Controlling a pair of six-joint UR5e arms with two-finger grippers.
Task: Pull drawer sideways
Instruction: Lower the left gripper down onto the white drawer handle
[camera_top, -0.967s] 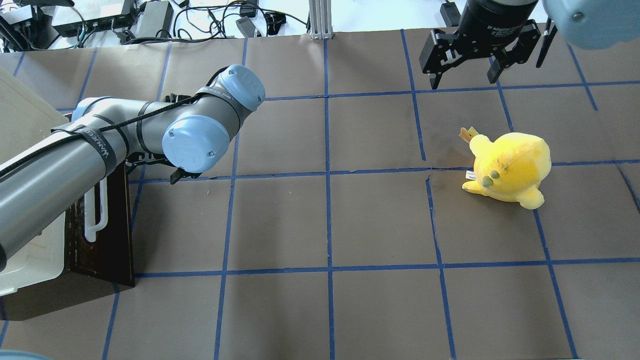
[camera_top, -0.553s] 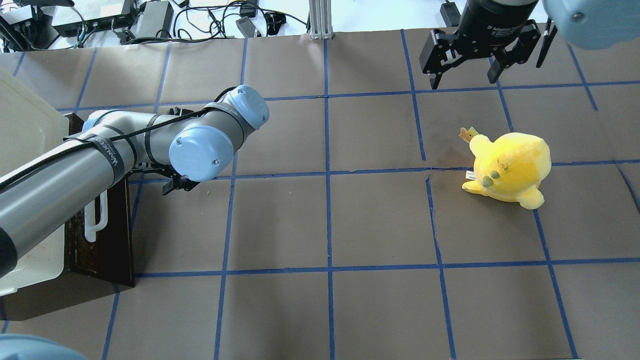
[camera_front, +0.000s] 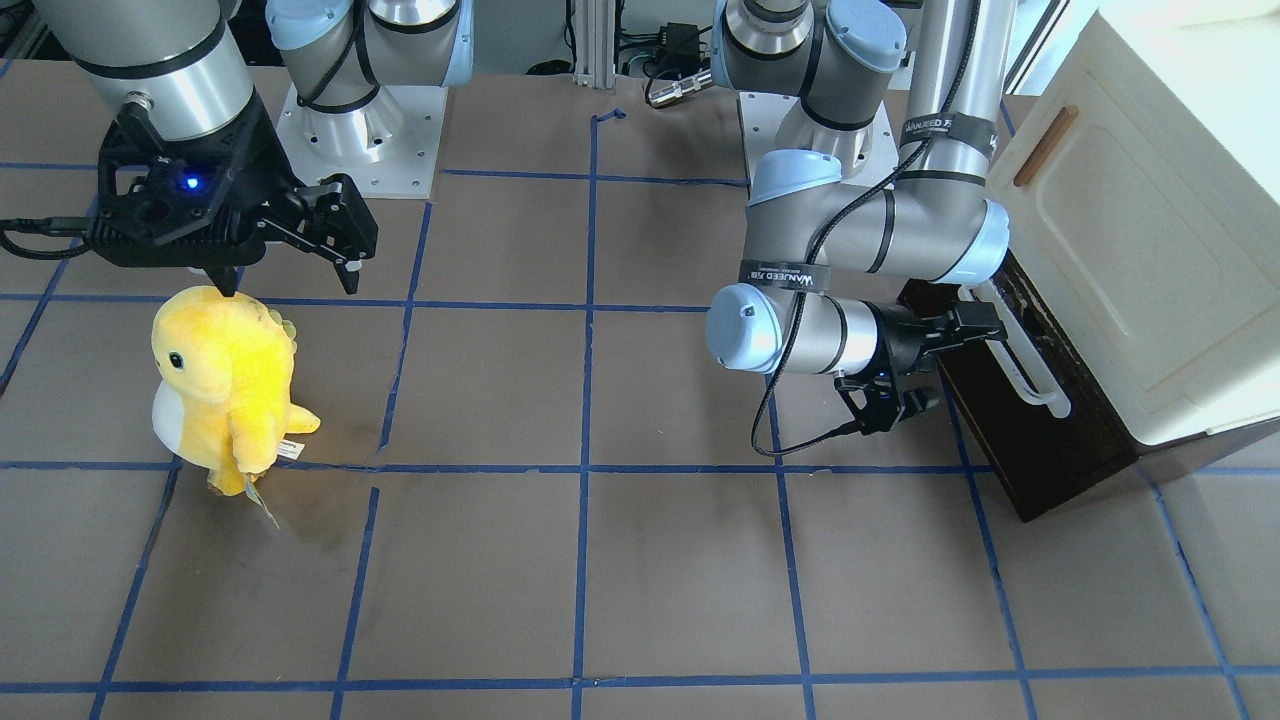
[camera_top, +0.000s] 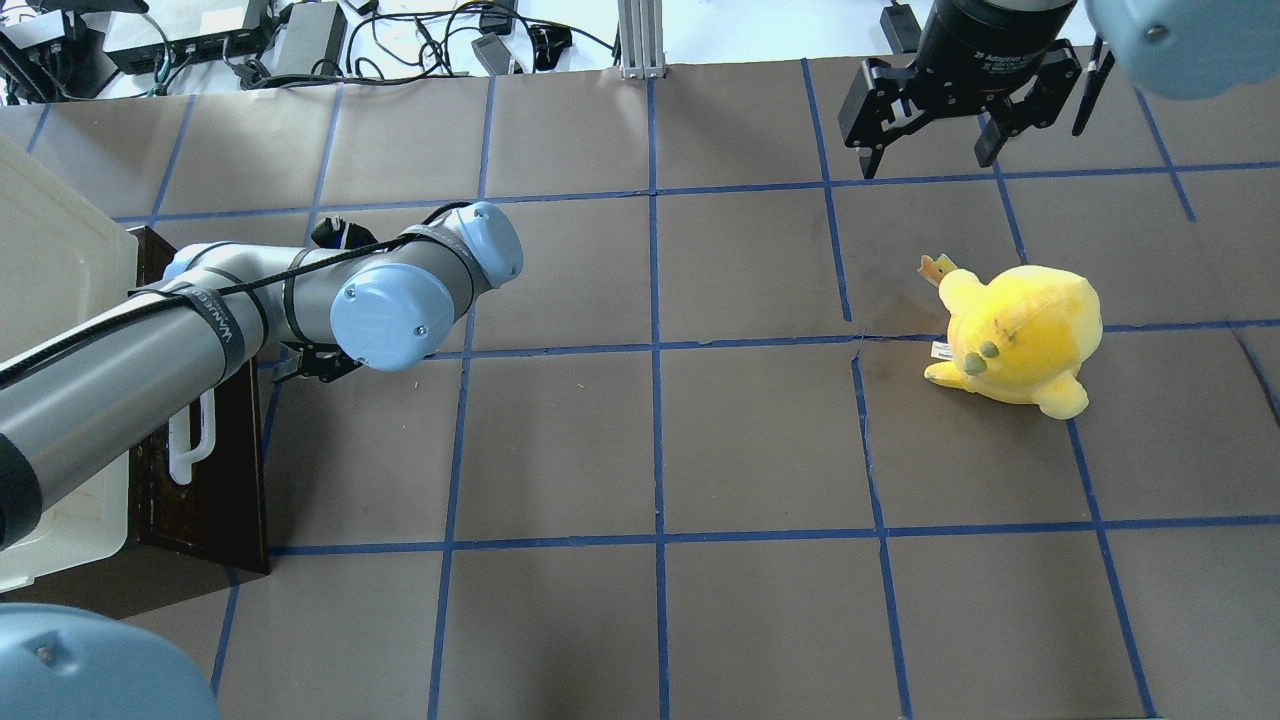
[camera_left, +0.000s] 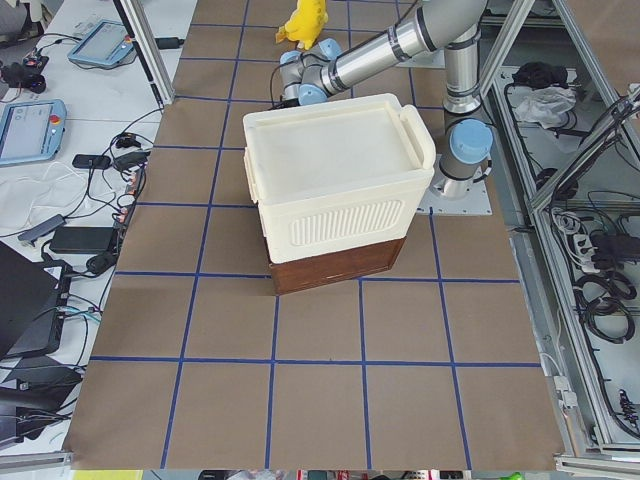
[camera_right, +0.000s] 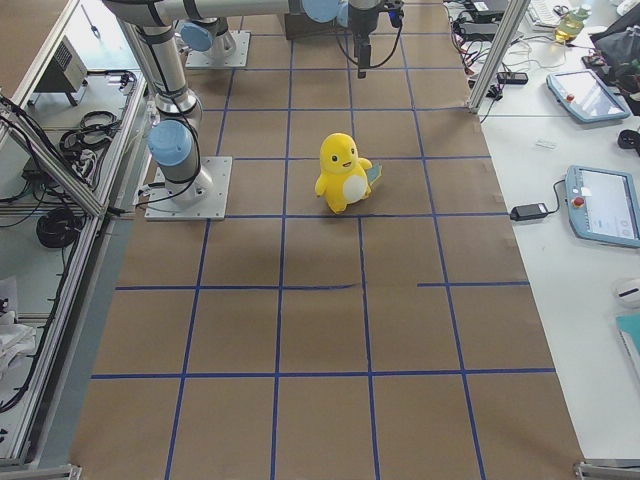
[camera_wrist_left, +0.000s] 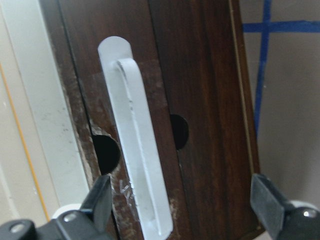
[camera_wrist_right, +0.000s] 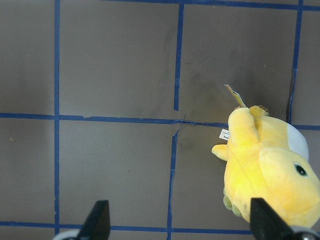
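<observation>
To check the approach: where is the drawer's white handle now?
In the front-facing view, the white handle sits at the right, on the dark drawer front below the cream cabinet, just ahead of the open left gripper.

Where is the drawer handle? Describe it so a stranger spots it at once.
Find the cream cabinet at the table's end on the robot's left. Its base is a dark brown drawer front carrying a long white bar handle, unlike the small brown handle on the cream door above.
</observation>
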